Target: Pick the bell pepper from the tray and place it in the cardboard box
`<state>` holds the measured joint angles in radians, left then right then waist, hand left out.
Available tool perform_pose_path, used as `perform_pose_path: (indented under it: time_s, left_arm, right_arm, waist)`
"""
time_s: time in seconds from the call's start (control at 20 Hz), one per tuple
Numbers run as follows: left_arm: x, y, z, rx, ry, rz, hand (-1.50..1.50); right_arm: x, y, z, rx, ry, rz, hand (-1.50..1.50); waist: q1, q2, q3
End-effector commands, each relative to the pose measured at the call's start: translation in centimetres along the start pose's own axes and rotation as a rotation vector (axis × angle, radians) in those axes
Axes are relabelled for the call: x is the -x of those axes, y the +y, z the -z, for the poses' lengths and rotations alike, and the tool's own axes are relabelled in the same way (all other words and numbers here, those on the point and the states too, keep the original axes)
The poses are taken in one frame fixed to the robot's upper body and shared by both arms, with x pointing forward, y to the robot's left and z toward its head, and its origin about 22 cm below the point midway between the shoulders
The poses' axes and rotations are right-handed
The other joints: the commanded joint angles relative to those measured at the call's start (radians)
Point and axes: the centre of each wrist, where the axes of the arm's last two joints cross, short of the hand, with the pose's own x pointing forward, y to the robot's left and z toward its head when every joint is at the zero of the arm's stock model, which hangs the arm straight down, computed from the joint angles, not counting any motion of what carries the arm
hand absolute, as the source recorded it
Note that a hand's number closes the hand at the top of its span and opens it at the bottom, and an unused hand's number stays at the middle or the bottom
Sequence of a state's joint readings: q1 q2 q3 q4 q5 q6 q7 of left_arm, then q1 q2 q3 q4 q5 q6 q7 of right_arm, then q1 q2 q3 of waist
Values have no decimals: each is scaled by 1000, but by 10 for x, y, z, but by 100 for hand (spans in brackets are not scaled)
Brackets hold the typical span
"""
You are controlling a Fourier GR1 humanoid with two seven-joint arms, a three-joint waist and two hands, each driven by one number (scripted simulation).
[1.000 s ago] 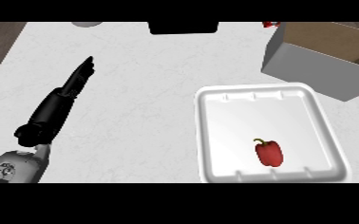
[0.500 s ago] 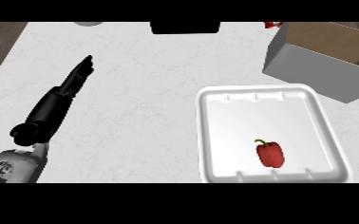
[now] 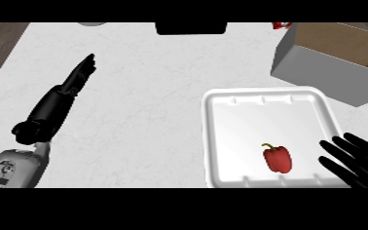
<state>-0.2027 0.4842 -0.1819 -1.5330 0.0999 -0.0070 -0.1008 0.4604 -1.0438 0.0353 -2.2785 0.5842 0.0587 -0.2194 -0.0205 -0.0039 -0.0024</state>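
White, faintly marbled stone makes up the surface (image 3: 158, 87), which fills most of my view. At its far right corner sits the cardboard box (image 3: 323, 58), grey on its outer walls and brown inside, reaching past the right edge. Just in front of the box, on my right side, lies the white tray (image 3: 223, 141), a shallow rectangle with rounded corners; its far right corner comes close to the box's near wall.

My left forearm comes up from the lower left, and my left hand (image 3: 72, 83) lies over the surface, its fingers straight and held together, pointing away from me and holding nothing. It is well apart from the tray.

My right hand (image 3: 348, 163) shows at the lower right edge, fingers spread and straight over the tray's right rim, holding nothing.

Smallest is the red bell pepper (image 3: 278, 158), green stem pointing up and left, lying in the tray's near part, about midway across, just beside my right fingers but not touching them.
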Motion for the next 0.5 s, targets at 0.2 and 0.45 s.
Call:
perform_pose_path:
  time_s: [0.2,0.45]
  left_arm:
    - [-4,-1,3,26,-1,-8,0]
    - [7,-8,6,25,2,-12,0]
  right_arm:
    - [-51,10,17,-74,137,-18,-150]
    - [-56,31,18,-137,156,-24,-150]
  waist:
    - [27,4,1]
    - [12,2,2]
